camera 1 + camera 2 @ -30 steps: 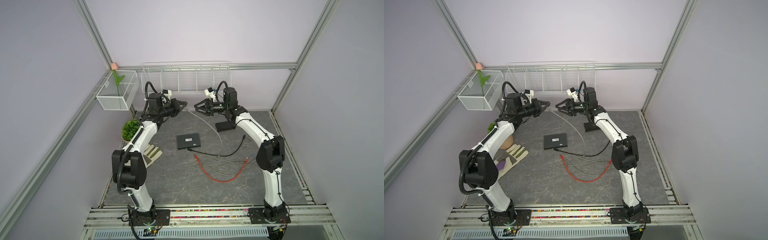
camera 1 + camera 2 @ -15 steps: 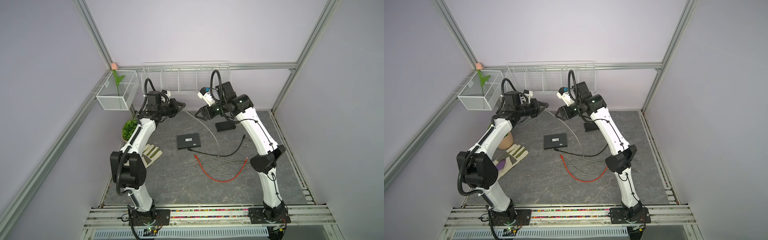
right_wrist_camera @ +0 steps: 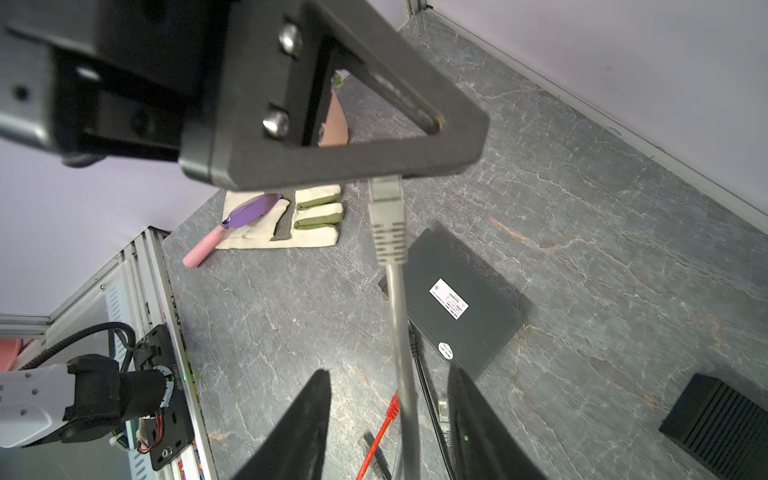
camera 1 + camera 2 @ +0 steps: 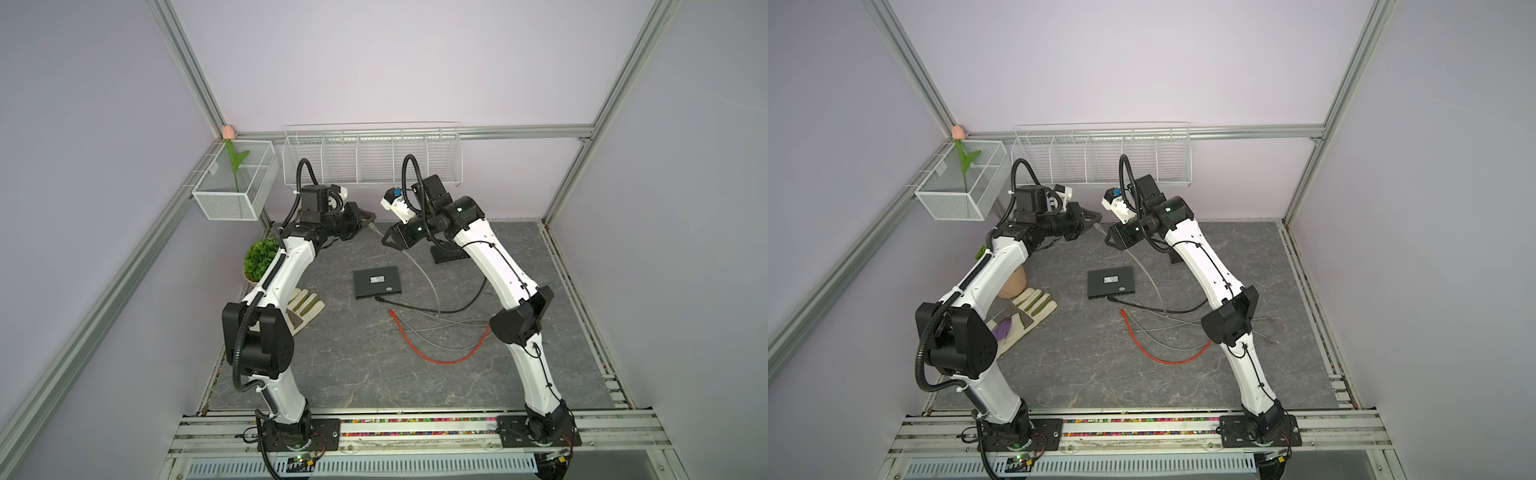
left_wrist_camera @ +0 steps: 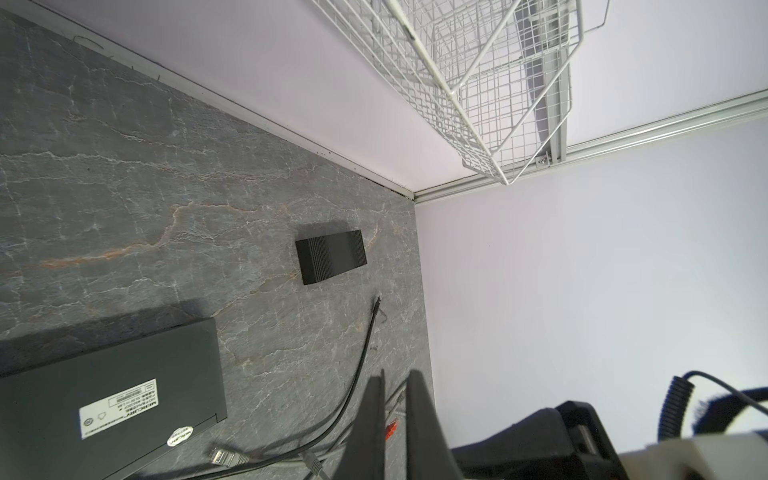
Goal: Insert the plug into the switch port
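Grey marbled table (image 4: 353,374) fills the floor of a lilac-walled cell. One grey plug (image 3: 386,199) is held up over its far side, pinched in the left end effector (image 4: 371,217), whose jaws are clamped tight on the plug's front end. Its grey cable (image 3: 399,316) drops away toward the table. The right end effector (image 3: 388,374) is just beside it, jaws standing apart, and that cable runs between its two fingers (image 3: 307,428), gripped by neither.

Below lies one switch (image 4: 377,281), flat and dark, label up, with one black cable (image 4: 440,309) meeting its near edge. One red cable (image 4: 436,353) curves nearer the front among loose grey runs I cannot count. One ribbed black block (image 4: 446,254) is partly hidden by the right arm.

To the left:
- one glove (image 4: 305,309)
- one purple trowel (image 4: 1003,330) lying on it
- one potted plant (image 4: 259,257)

On the walls hang one mesh basket (image 4: 232,203) holding one tulip (image 4: 228,132), and one wire rack (image 4: 372,158).
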Robot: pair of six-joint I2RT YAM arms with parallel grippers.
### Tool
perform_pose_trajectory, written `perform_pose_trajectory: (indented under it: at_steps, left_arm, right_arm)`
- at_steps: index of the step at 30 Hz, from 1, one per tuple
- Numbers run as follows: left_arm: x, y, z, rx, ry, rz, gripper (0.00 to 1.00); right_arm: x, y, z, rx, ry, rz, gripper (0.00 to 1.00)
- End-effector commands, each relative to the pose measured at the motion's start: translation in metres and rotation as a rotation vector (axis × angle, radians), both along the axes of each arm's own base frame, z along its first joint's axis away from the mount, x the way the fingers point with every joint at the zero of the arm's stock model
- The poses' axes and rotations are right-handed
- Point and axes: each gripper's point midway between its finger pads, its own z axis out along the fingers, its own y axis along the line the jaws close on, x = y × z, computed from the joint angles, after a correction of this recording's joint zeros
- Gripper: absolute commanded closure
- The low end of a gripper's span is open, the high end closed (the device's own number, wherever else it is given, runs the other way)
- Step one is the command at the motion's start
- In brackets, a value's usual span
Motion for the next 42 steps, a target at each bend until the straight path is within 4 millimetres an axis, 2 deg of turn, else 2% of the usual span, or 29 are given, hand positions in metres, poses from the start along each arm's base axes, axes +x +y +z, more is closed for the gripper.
perform_pose_trajectory:
  at_steps: [1,11,17,27,30,33,36,42]
  left_arm:
    - [-0.01,-0.004,0.021,0.017,-0.048,-0.012,1.0]
    - [-0.015,-0.013,0.019,0.02,-0.042,-0.031,1.0]
    - [-0.017,-0.016,0.014,0.024,-0.032,-0.041,1.0]
    - [-0.015,-0.02,0.014,0.018,-0.028,-0.055,1.0]
    - [-0.016,-0.02,0.012,0.029,-0.027,-0.061,1.0]
    - [-0.018,-0.017,0.004,0.072,-0.018,-0.064,1.0]
    - [-0.02,-0.013,-0.002,0.118,-0.017,-0.069,1.0]
    - [-0.018,-0.016,0.0,0.111,-0.02,-0.074,1.0]
  right_arm:
    - [0.007,0.011,0.0,0.023,-0.034,0.01,0.53]
    - [0.018,0.019,-0.001,0.039,-0.066,-0.009,0.62]
    - [0.019,0.024,-0.001,0.058,-0.062,0.001,0.72]
    - [0.018,0.026,-0.005,0.053,-0.062,0.012,0.82]
    - [0.019,0.025,-0.006,0.05,-0.062,0.007,0.8]
    - [0.019,0.022,-0.005,0.038,-0.072,-0.001,0.68]
    - [0.017,0.02,-0.004,0.022,-0.079,0.005,0.64]
    - [0.015,0.019,-0.006,0.013,-0.075,0.02,0.73]
